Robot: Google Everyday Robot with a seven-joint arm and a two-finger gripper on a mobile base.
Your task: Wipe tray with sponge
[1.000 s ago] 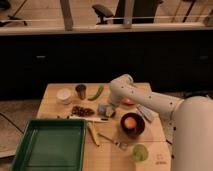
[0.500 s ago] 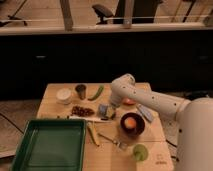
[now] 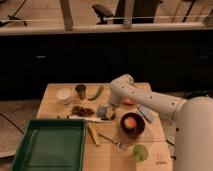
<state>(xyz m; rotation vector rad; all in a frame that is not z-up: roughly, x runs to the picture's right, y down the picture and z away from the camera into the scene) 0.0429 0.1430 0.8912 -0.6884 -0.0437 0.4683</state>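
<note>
The green tray (image 3: pixel 50 122) lies at the front left of the wooden table. The small blue sponge (image 3: pixel 102 111) lies on the table to the right of the tray's far corner. My gripper (image 3: pixel 110 107) hangs down from the white arm, right at the sponge's right side and close above the table. I cannot tell whether it touches the sponge. A longer, paler blue-grey slab (image 3: pixel 146 114) lies further right, under the arm.
A white cup (image 3: pixel 63 95), a dark cup (image 3: pixel 80 90) and a green vegetable (image 3: pixel 96 93) stand at the back. Dark red pieces (image 3: pixel 82 110), a knife (image 3: pixel 82 118), a yellow item (image 3: pixel 93 133), a dark bowl with an orange (image 3: pixel 131 123) and a green disc (image 3: pixel 140 151) surround the sponge.
</note>
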